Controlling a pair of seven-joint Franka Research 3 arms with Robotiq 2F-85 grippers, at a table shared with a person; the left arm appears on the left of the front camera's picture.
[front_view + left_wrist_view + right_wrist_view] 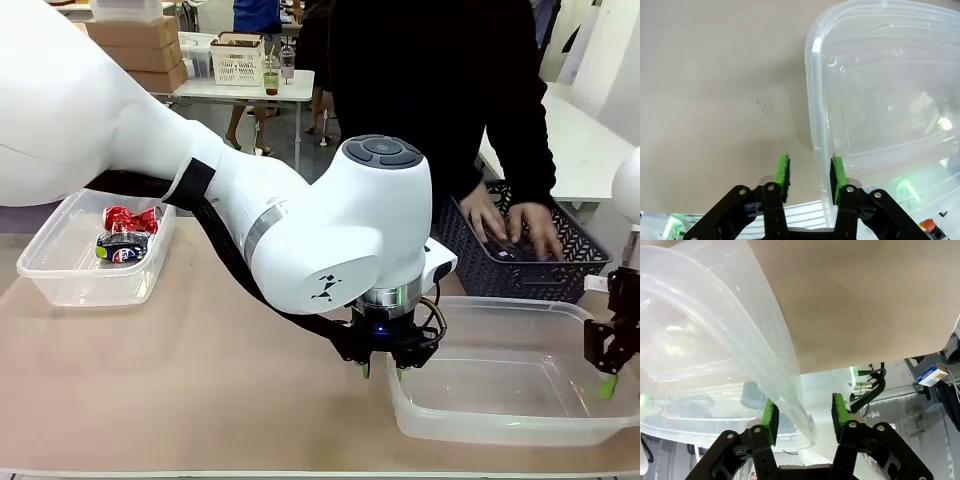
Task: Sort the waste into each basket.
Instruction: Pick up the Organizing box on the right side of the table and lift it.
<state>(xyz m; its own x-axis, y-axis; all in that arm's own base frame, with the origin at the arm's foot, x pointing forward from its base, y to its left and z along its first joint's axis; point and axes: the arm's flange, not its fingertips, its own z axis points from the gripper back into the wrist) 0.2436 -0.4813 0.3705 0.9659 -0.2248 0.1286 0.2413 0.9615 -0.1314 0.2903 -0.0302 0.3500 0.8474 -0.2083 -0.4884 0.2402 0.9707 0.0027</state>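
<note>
A clear basket [500,432] stands at the near right of the table with nothing in it. My left gripper [383,372] reaches across to its left rim; in the left wrist view the gripper [811,172] stands narrow astride the rim of the basket [880,100], not yet shut on it. My right gripper [610,385] is at the same basket's right rim; in the right wrist view the gripper [804,417] straddles the basket wall [715,340], with a gap at one pad [838,415]. Another clear basket [40,265] at the far left holds a red can [130,218] and a dark can [122,248].
A dark grey slotted basket [470,270] stands behind the right clear basket, with the person's hands [520,230] inside it. Bare tan tabletop [220,380] lies between the two clear baskets. The table's near edge runs just below the right basket.
</note>
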